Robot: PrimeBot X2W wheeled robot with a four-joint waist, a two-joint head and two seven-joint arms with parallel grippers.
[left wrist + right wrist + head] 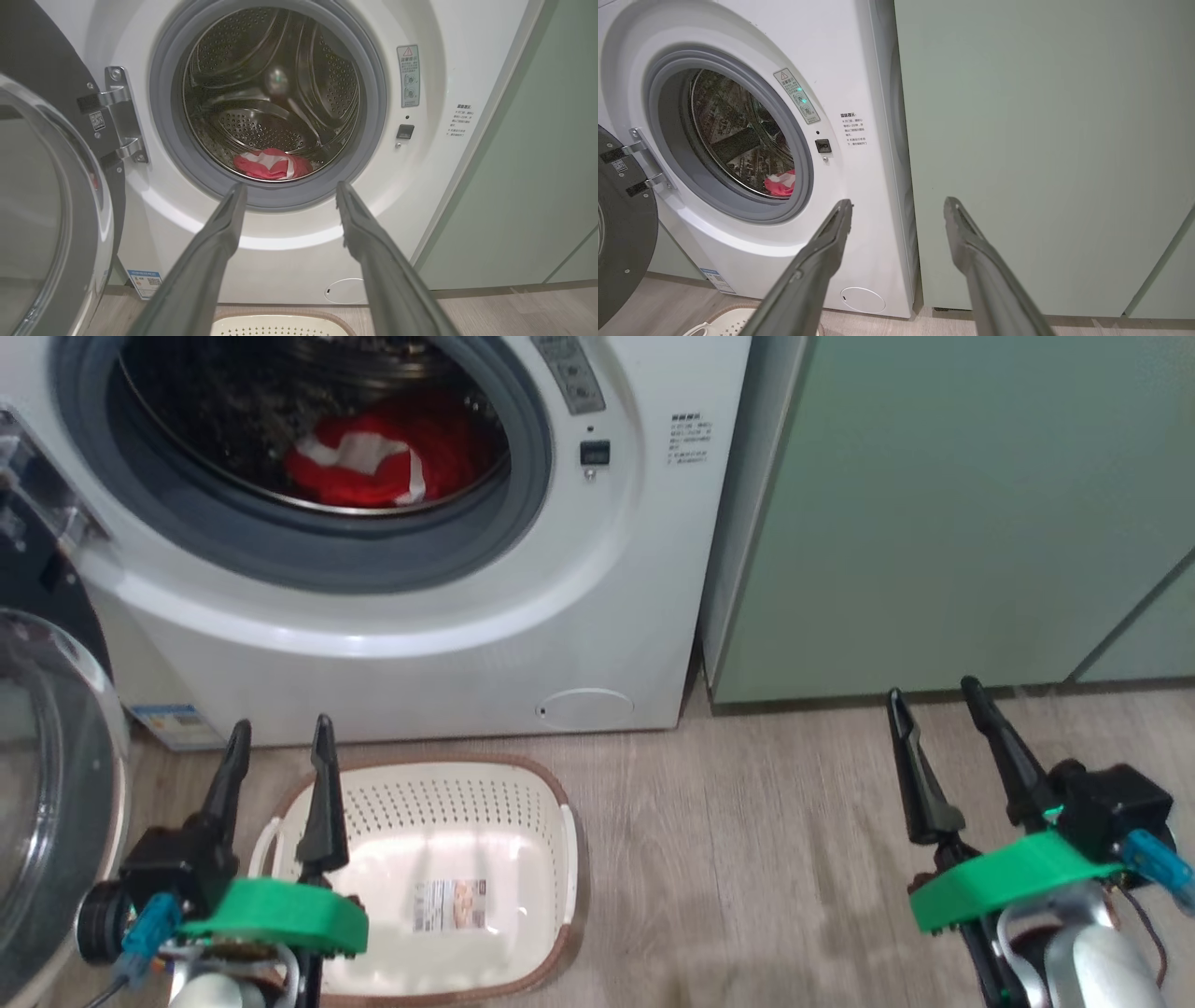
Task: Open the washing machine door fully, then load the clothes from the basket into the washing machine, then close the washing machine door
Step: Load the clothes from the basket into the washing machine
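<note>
Head view: the washing machine point(420, 625) takes the upper left of the frame. The red and white clothes point(373, 462) lie in its drum point(224, 411) at the top, well above both pairs of fingers. The washing machine door point(56, 784) stands swung open at the left edge. The left gripper point(282, 723) is at the lower left, fingers apart and holding nothing, its tips by the far-left corner of the basket point(551, 793). The basket sits on the floor point(728, 859) below the machine, with just a label on its bottom. The right gripper point(933, 691) is at the lower right, fingers apart and empty, in front of a green cabinet point(934, 523).

Left wrist view: the left gripper point(290, 186) has its fingers spread wide. The clothes point(271, 164) lie at the bottom of the drum point(261, 93), just above the gap between the fingertips, behind the grey gasket point(163, 140). The washing machine door point(70, 224) fills the left edge, and the basket point(280, 324) rim peeks in at the bottom centre.

Right wrist view: the right gripper point(899, 203) has its fingers spread, pointing at the seam between the washing machine point(859, 70) and the cabinet point(1041, 140). The clothes point(782, 183) show left of the left fingertip, inside the drum.
</note>
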